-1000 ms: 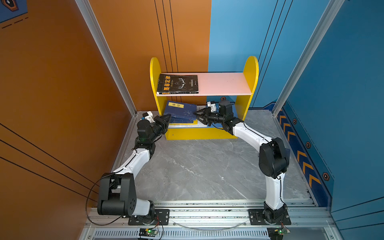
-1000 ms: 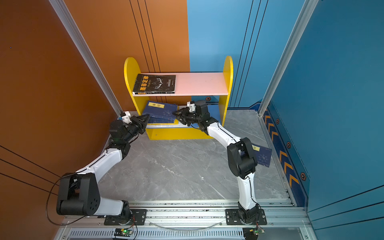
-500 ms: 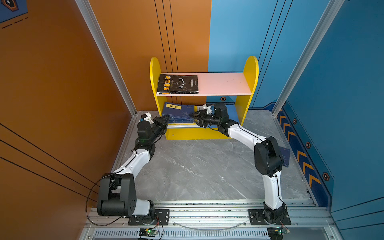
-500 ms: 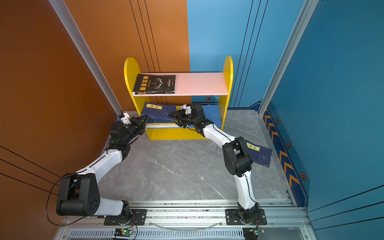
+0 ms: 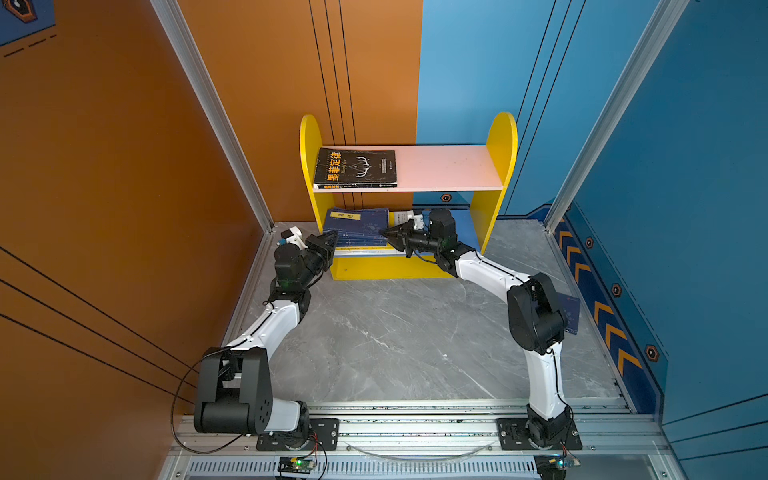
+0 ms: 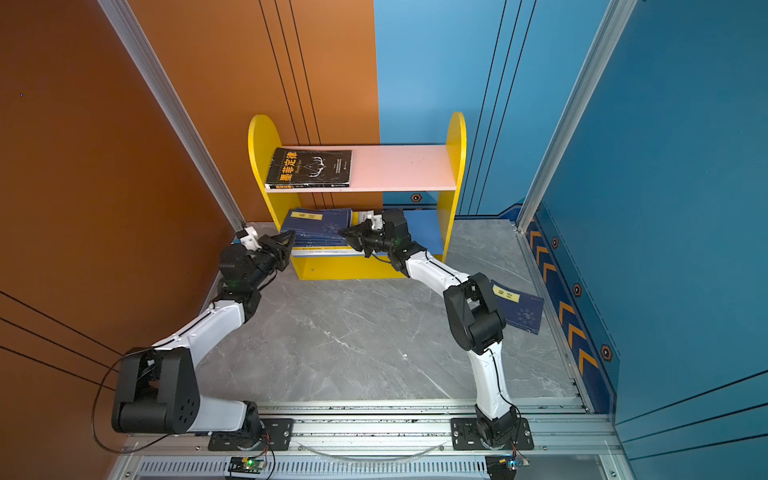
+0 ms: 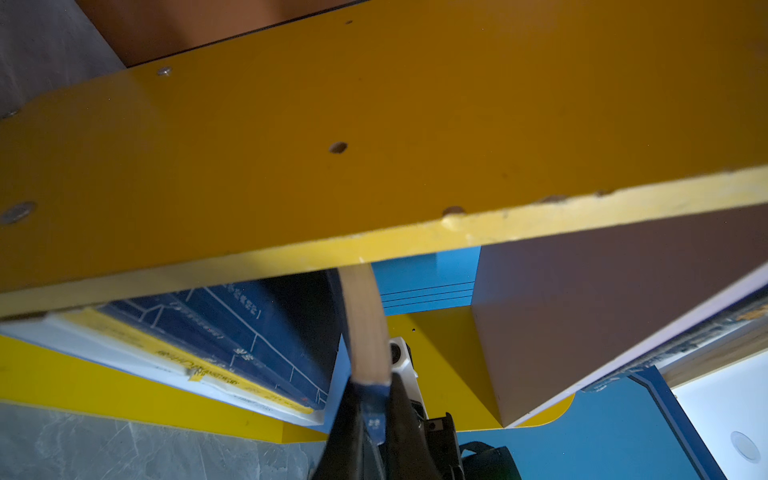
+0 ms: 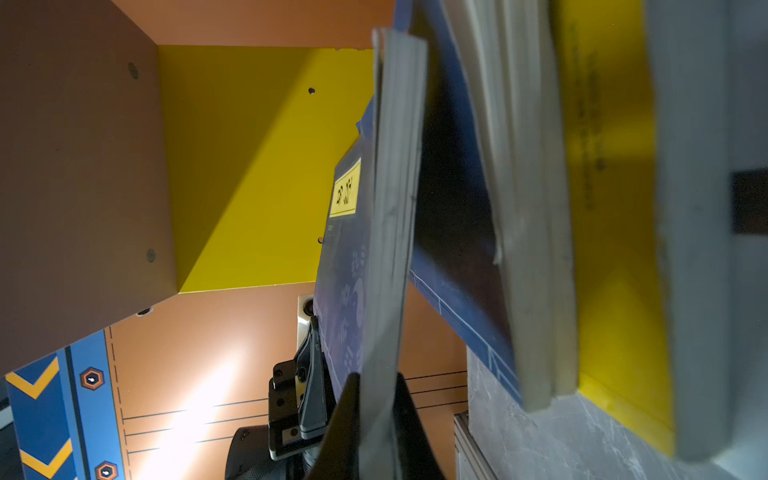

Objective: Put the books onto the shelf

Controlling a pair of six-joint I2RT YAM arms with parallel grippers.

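This is a robotics lab cell, a staged booth rather than a lived-in room. Behind the shelf [image 5: 409, 195] stand flat printed wall panels, orange panels [image 5: 104, 187] on one side and blue panels [image 5: 469, 62] on the other, framed by bare aluminium posts [image 5: 215, 112]. In front of the shelf lies a grey marble-look desk [image 5: 395, 340]. Along the desk's near edge, an aluminium rail [image 5: 415, 426] carries bolted arm bases [image 5: 540, 434], loose cables [image 5: 178, 399] and a circuit board [image 5: 297, 463] with a green light.

Both top views look steeply down from high in front toward the shelf [image 5: 395, 269], sharing nearly the same wide scene. Each wrist camera sits close behind its jaws, looking along them into the shelf from opposite ends; both show one navy book [image 7: 365, 328] edge-on.
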